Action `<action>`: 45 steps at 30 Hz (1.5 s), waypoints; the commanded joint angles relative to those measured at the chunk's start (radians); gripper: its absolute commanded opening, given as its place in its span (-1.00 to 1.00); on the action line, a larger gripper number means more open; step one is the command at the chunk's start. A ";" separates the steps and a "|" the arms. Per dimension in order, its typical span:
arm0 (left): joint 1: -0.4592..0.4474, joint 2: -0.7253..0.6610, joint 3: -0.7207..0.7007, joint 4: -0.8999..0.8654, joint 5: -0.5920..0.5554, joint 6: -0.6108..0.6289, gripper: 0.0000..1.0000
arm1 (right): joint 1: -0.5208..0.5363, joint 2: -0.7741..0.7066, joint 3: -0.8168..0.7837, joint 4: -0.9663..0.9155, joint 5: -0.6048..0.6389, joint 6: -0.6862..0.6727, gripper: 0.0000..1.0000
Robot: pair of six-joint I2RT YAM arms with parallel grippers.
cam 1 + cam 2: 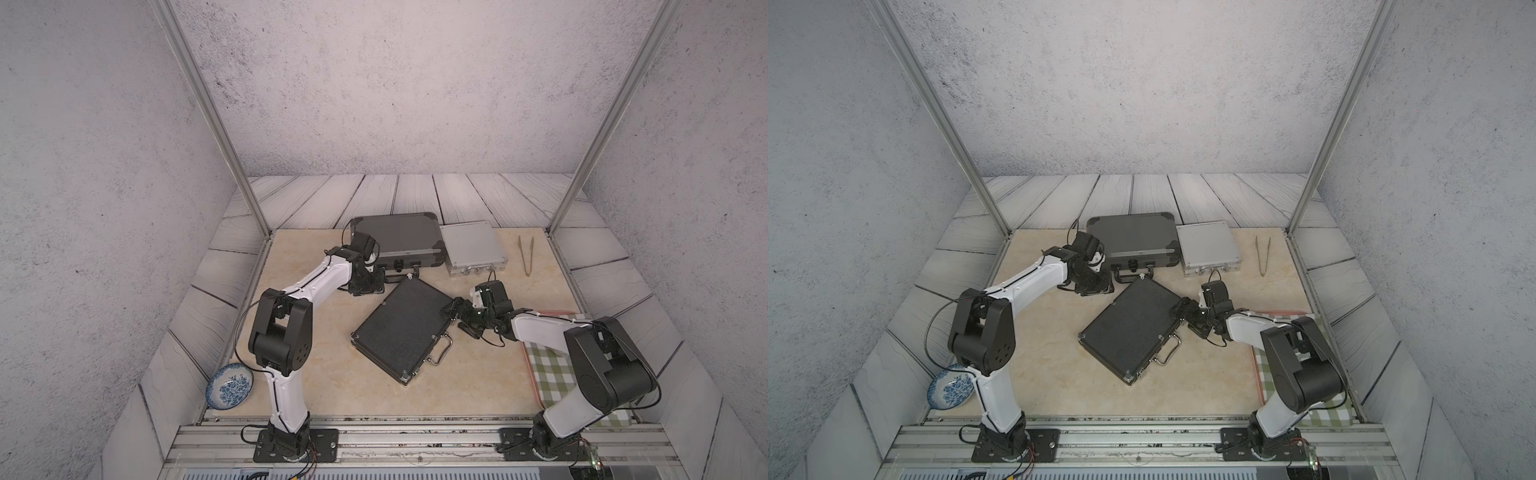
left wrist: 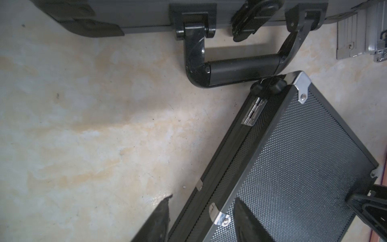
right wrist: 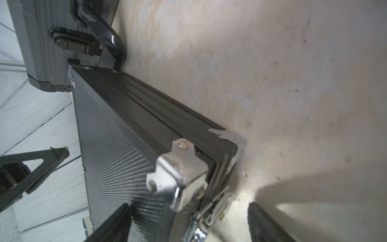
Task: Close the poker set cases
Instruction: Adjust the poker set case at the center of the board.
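The flat black textured case lies slantwise mid-table with its lid down, metal handle toward the front. Its far corner touches the black handle of the large dark-grey case, which lies flat at the back. Beside that is the small silver case, lid flat. My left gripper is open astride the black case's hinge edge, with one finger over the table and the other over the lid. My right gripper is open astride the case's right corner.
Wooden tongs lie at the back right. A blue-and-white bowl leans at the front left edge. A green checked cloth lies under the right arm. Metal posts stand at the back corners.
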 commanded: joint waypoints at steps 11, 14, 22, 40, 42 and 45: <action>0.010 0.033 0.002 -0.002 0.001 0.018 0.05 | -0.001 0.062 -0.019 0.113 -0.056 0.069 0.65; 0.010 0.040 0.008 -0.003 0.013 0.021 0.05 | 0.000 0.086 -0.038 0.171 -0.070 0.094 0.64; 0.008 0.062 -0.004 0.001 0.059 0.047 0.01 | 0.000 0.124 -0.064 0.293 -0.102 0.140 0.52; 0.005 0.102 0.002 0.011 0.114 0.054 -0.02 | 0.008 0.165 -0.084 0.404 -0.137 0.200 0.40; 0.005 0.098 0.002 0.007 0.101 0.054 -0.02 | 0.007 0.151 -0.084 0.381 -0.134 0.195 0.46; 0.009 0.087 0.003 0.005 0.082 0.054 -0.01 | 0.007 0.095 -0.065 0.235 -0.094 0.130 0.58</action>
